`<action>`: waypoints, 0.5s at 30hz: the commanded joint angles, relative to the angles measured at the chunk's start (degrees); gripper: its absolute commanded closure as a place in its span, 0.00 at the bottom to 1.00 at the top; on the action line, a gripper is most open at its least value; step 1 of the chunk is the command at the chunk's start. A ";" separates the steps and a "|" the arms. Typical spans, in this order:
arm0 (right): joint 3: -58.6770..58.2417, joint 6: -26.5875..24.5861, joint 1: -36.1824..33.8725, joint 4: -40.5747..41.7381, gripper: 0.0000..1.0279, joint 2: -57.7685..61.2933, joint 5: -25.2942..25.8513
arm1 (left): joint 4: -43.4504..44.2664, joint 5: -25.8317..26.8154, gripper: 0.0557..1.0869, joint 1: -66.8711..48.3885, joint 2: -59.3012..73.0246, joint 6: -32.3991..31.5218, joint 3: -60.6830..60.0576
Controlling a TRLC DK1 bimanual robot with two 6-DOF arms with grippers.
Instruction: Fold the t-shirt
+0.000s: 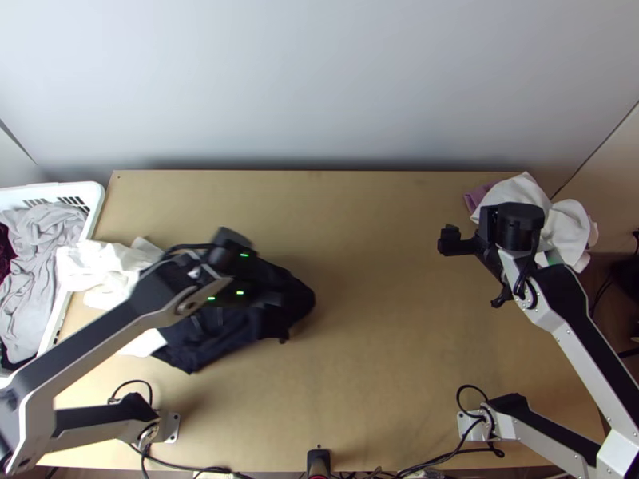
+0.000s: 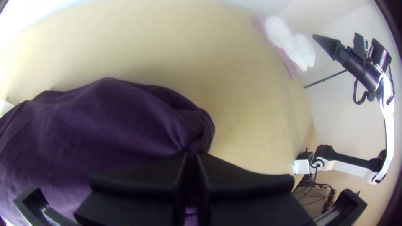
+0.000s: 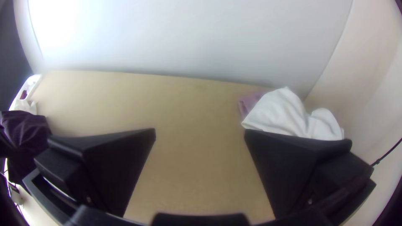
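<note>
Dark purple cloth t-shirt [image 2: 104, 121] lies bunched at left of the light wooden table [image 1: 375, 319]. Black left gripper [image 2: 191, 155] pinches its gathered edge, presumably for spreading; black right gripper [image 3: 200, 132] hangs wide apart, empty, likely leaving room.

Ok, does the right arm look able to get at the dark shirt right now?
Probably yes: the right tool is open, with bare table between it and the shirt, though the left tool, shut on the shirt, may crowd it.
</note>
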 commanded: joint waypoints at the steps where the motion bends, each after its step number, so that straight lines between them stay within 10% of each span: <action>1: -2.12 0.01 -0.96 0.50 0.04 -1.73 0.01 | 3.80 -1.54 0.96 -7.84 10.24 0.48 4.81; 4: -3.44 -0.08 -1.49 0.85 0.04 -2.96 0.01 | 5.12 -1.81 0.78 -8.11 11.91 2.58 4.90; 6: -4.23 -0.26 -1.76 1.03 0.04 -3.49 0.01 | 4.85 -3.21 0.15 -8.28 9.62 4.25 4.81; 7: -4.67 -0.34 -1.84 1.12 0.04 -3.75 0.01 | 5.03 -4.79 0.04 -8.19 7.69 3.99 4.37; 15: -6.07 0.10 -2.02 5.25 0.04 -3.49 -0.08 | 0.37 -6.20 0.05 1.03 -0.75 10.49 3.05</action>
